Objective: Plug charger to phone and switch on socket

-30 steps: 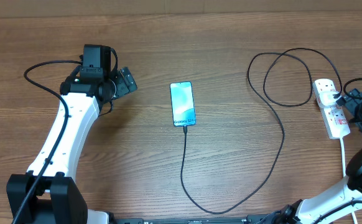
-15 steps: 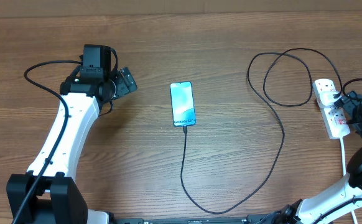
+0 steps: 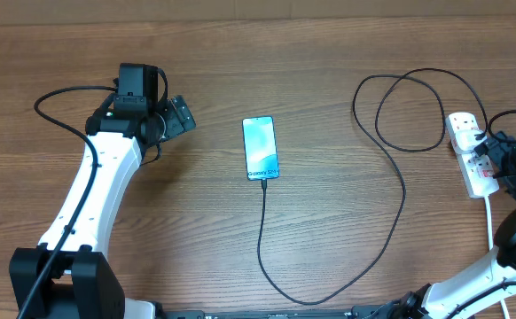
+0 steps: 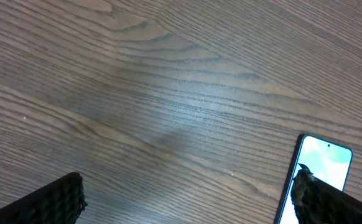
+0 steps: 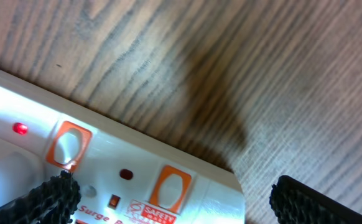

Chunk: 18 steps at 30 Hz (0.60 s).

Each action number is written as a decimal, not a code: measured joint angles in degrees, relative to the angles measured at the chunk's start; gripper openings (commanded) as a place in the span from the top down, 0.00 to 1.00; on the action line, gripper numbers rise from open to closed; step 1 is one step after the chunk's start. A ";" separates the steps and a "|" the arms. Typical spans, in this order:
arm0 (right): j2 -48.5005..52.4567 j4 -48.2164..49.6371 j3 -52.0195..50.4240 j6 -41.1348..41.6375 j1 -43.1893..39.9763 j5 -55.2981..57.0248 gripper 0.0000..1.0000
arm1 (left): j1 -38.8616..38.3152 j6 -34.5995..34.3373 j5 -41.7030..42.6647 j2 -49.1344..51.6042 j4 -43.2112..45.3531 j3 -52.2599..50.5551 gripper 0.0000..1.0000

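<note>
**Trainee:** While both arms are in frame, where do the task's things lie?

**Operator:** Overhead view. I see the phone (image 3: 261, 147) flat and screen up at mid-table, somewhat nearer the far edge, with its long axis running far to near. The charger (image 3: 261, 226) meets its near short edge and drops toward the near edge. It then sweeps right and climbs in a loop to the socket (image 3: 481, 182) by the right edge. Whether the tip is fully seated I cannot tell from here.

**Trainee:** And the socket itself?

**Operator:** Right wrist view. It is a white strip with orange-red switches (image 5: 68, 146), and one small red lamp (image 5: 20, 129) glows beside the left switch. Overhead, a white plug (image 3: 480, 136) sits in it and its white cord (image 3: 490, 221) runs toward the near edge.

**Trainee:** The end effectors?

**Operator:** The left gripper (image 3: 183, 116) has its jaws wide apart and holds nothing. It is over bare table (image 3: 347, 53), to the left of the phone and apart from it. Its wrist view catches only the phone's corner at lower right. The right gripper (image 5: 175, 190) is likewise spread wide, one finger at each side of its view, directly above the socket's switch row. I cannot tell whether it touches the strip, but it grips nothing.
</note>
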 measured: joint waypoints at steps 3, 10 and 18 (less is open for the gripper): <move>-0.44 -1.18 0.04 0.44 0.00 0.66 0.00 | 0.00 0.00 0.00 0.00 0.00 0.00 0.00; -5.77 -2.91 0.04 1.29 0.00 0.72 0.00 | 0.00 0.00 0.00 0.00 0.00 0.00 0.00; -8.15 -6.14 0.04 1.25 -0.02 -1.70 0.00 | 0.00 0.00 0.00 0.00 0.00 0.00 0.00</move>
